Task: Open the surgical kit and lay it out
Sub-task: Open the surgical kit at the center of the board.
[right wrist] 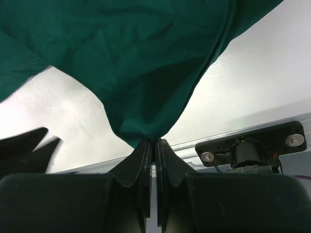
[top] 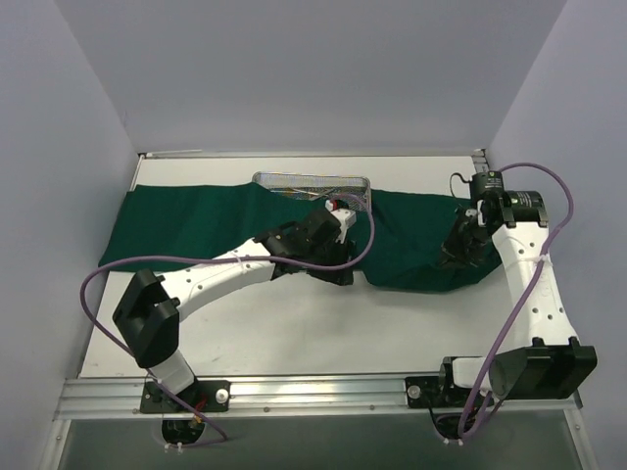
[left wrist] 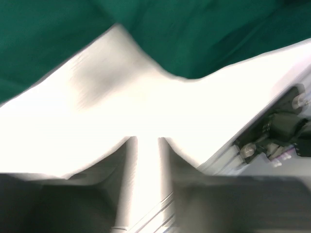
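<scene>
The dark green drape lies spread across the back of the table, left to right. The silver wire-mesh tray shows at its back edge, partly under the cloth; I cannot make out instruments clearly. My right gripper is shut on a fold of the drape, pinched between the fingertips of the gripper and lifted off the table. My left gripper hovers over bare table by the drape's near edge. In the blurred left wrist view the gripper has jaws slightly apart with nothing between them.
White walls close in the table at the back and both sides. A metal rail runs along the near edge with both arm bases on it. The right arm's base mount shows near the rail.
</scene>
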Controlling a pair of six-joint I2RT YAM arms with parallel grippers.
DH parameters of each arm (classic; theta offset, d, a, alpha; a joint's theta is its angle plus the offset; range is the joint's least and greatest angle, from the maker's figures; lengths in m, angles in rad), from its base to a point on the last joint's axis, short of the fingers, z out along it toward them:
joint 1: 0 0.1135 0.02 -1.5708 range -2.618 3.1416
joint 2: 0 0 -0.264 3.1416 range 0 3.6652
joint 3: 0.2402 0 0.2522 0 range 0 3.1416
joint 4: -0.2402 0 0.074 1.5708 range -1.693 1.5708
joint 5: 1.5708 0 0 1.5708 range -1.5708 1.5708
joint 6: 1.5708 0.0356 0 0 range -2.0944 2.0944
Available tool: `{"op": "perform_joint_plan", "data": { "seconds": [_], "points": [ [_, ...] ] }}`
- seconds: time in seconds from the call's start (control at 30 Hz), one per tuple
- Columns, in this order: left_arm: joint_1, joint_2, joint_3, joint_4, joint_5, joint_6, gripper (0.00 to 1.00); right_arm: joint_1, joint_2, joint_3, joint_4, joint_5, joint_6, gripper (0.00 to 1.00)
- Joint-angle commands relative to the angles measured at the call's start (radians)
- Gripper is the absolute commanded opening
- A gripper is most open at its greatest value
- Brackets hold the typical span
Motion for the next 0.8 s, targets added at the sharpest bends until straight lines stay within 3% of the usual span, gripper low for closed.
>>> {"op": "perform_joint_plan", "data": {
  "seconds": [0.0,0.13,0.17,0.3,0.4,0.5,0.57,0.67,0.77],
  "points": [
    [0.032,-0.052,-0.058,0.065,-0.055,-0.052,0.91,-0.056,0.009,0.067,-0.032,-0.053,-0.038,0.00],
    [0.095,-0.007,0.047,0.045,-0.042,-0.009,0.94,-0.071,0.003,0.053,-0.030,-0.150,-0.032,0.00],
    [0.098,0.034,0.145,0.013,-0.061,0.003,0.94,-0.073,-0.002,0.044,-0.029,-0.157,-0.029,0.00],
    [0.074,0.101,0.328,-0.131,-0.245,0.117,0.94,-0.076,-0.046,0.067,-0.030,-0.106,-0.047,0.00],
    [0.086,0.136,0.385,-0.191,-0.232,0.199,0.94,-0.079,-0.049,0.099,-0.029,-0.099,-0.058,0.00],
    [0.099,0.070,0.309,-0.057,-0.224,0.232,0.94,-0.083,-0.043,0.125,-0.027,-0.099,-0.075,0.00],
    [0.142,0.053,0.216,0.035,-0.100,0.174,0.94,-0.083,-0.040,0.127,-0.026,-0.104,-0.081,0.00],
    [0.291,0.133,0.218,0.117,0.229,0.077,0.94,-0.086,-0.039,0.118,-0.021,-0.115,-0.093,0.00],
    [0.340,0.179,0.268,0.108,0.233,0.075,0.77,-0.091,-0.033,0.113,-0.020,-0.112,-0.107,0.00]
  ]
}}
